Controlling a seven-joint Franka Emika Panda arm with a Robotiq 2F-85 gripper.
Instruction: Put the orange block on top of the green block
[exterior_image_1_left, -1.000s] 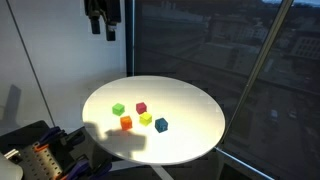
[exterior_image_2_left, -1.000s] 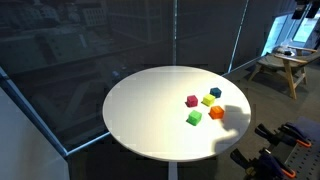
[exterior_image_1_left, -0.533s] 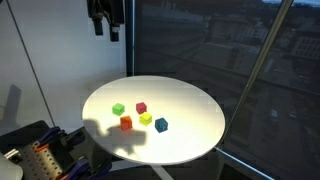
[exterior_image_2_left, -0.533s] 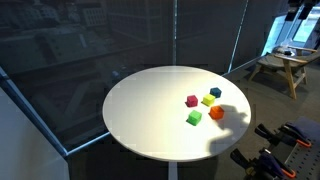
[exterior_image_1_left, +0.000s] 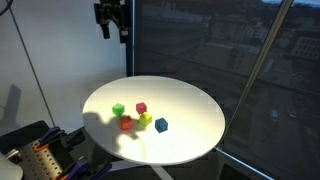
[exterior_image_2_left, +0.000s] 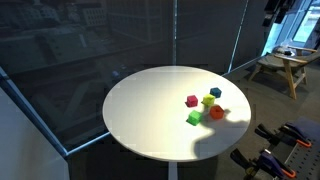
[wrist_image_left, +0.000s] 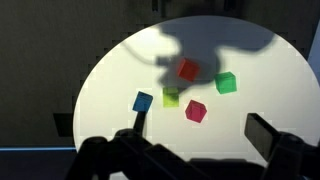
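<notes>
Round white table (exterior_image_1_left: 192, 100) with yellow cube (exterior_image_1_left: 146, 119), magenta cube (exterior_image_1_left: 141, 107), blue cube (exterior_image_1_left: 161, 125)

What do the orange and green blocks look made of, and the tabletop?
Likely painted wood or hard plastic for the orange block and the green block, can't tell which: flat even colour, no glint. The table has a smooth white top, perhaps laminate: soft shadow, no sharp reflection.

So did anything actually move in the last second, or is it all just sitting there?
The end effector, open and high above the table, drifted sideways, rightward in an exterior view; its shadow slid over the orange block. Nothing was grasped or released. The orange block, the green block and the other cubes stayed put.
</notes>
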